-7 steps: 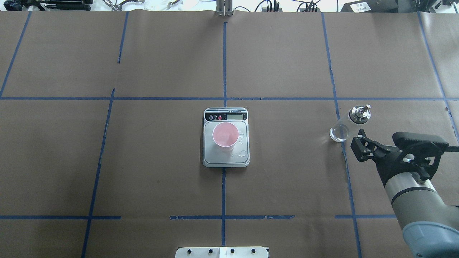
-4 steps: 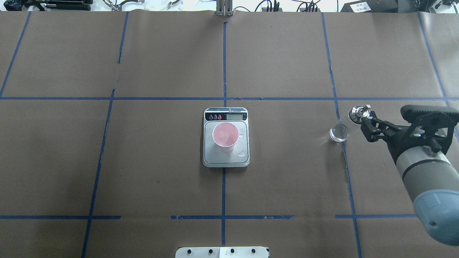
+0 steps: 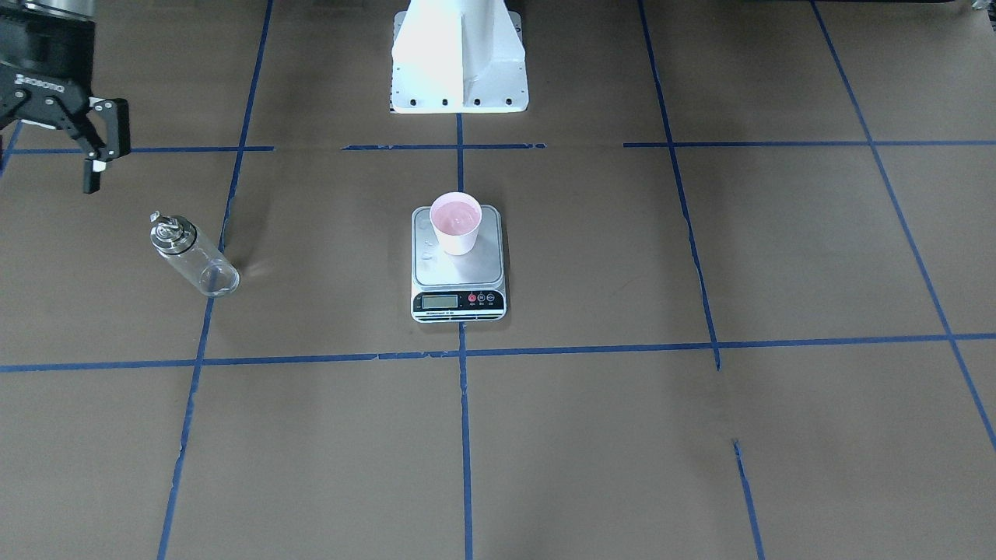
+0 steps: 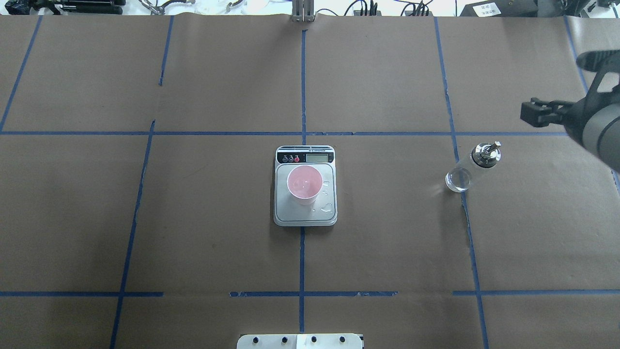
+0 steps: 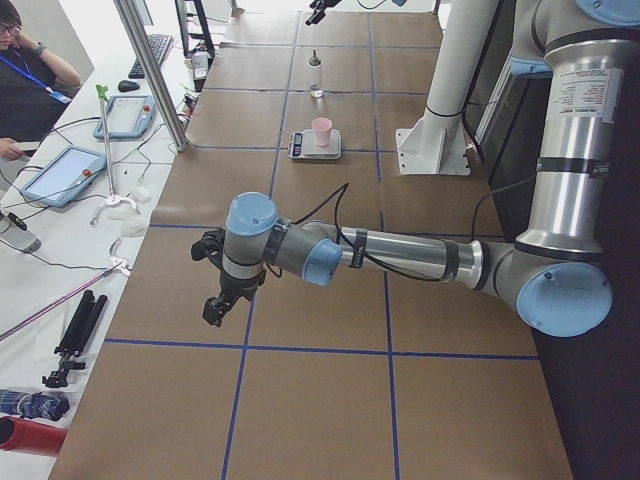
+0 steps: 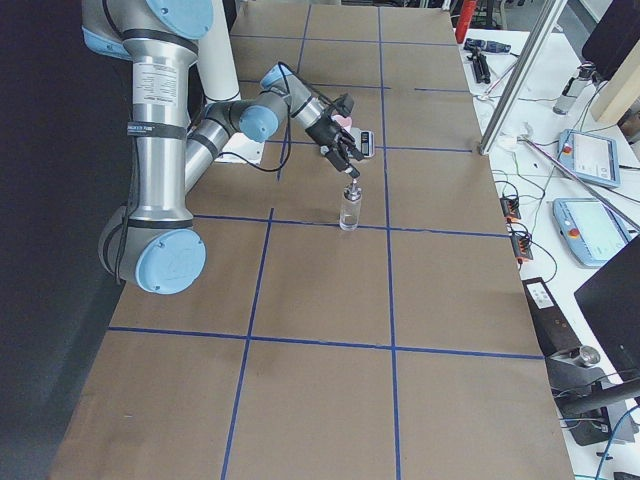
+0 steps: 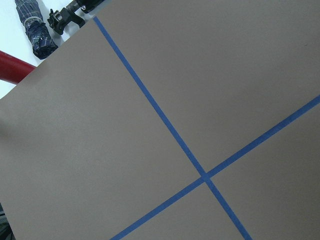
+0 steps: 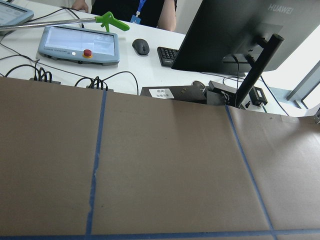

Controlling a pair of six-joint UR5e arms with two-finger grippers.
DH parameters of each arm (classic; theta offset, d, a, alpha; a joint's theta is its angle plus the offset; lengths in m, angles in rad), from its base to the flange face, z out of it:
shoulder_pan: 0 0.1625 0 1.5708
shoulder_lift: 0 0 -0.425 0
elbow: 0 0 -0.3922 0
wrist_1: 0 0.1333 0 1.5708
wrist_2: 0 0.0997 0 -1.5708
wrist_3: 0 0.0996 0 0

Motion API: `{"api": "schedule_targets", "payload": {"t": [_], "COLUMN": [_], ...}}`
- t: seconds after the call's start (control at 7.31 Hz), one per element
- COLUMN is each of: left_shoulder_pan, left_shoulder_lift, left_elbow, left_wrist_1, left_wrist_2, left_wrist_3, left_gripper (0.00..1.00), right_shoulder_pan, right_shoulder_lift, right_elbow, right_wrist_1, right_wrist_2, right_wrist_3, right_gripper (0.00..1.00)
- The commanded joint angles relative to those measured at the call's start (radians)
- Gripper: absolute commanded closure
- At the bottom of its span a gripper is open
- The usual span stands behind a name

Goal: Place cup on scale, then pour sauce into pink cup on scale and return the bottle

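Right gripper: fingers spread with nothing between them, raised off the table and apart from the bottle. We read it as released, with no claim on anything.
Left gripper: hangs high over bare brown paper, well apart from the scale. Only the side view catches it, so we cannot tell whether it is spread or closed. Its wrist camera shows paper, tape and some items beyond the table's edge, and we judge it has no part in this step.
Bottle: stands upright and free, metal cap and spout on top, just beside a blue tape line on the robot's right and well apart from the scale. We take this as its resting spot, out of the cup's way. The glass looks clear, and we cannot tell how much is in it.
Cup: upright on the steel platform, toward the display end and inside its edges, so its whole weight is read.
Scale: flat at the table's middle, display strip facing away from the robot.
Droplets: a few sit on the platform beside the cup.
Stage: we judge placing, pouring and returning all done.
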Motion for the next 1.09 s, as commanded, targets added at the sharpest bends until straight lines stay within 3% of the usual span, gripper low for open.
{"api": "schedule_targets", "payload": {"t": [0.0,0.41,0.68,0.96], "left_shoulder_pan": [0.000,0.000,-0.023,-0.062], "left_shoulder_lift": [-0.001,0.004,0.015,0.038], "left_elbow": [0.000,0.022,0.086,0.095], "left_wrist_1": [0.000,0.015,0.014,0.017], "left_wrist_2": [-0.024,-0.034,-0.154,-0.181], "left_wrist_3": [0.003,0.003,0.009,0.012], "left_gripper": [0.00,0.00,0.00,0.00], "right_shoulder_pan": [0.302,0.561,0.591,0.581], "right_shoulder_lift": [0.032,0.028,-0.068,-0.096], "right_elbow": [-0.114,-0.340,-0.377,-0.400], "right_wrist_1": [0.004,-0.039,-0.063,-0.083], "right_wrist_2": [0.393,0.858,0.902,0.887], "right_wrist_3": [-0.330,-0.730,-0.916,-0.899], "right_gripper": [0.00,0.00,0.00,0.00]}}
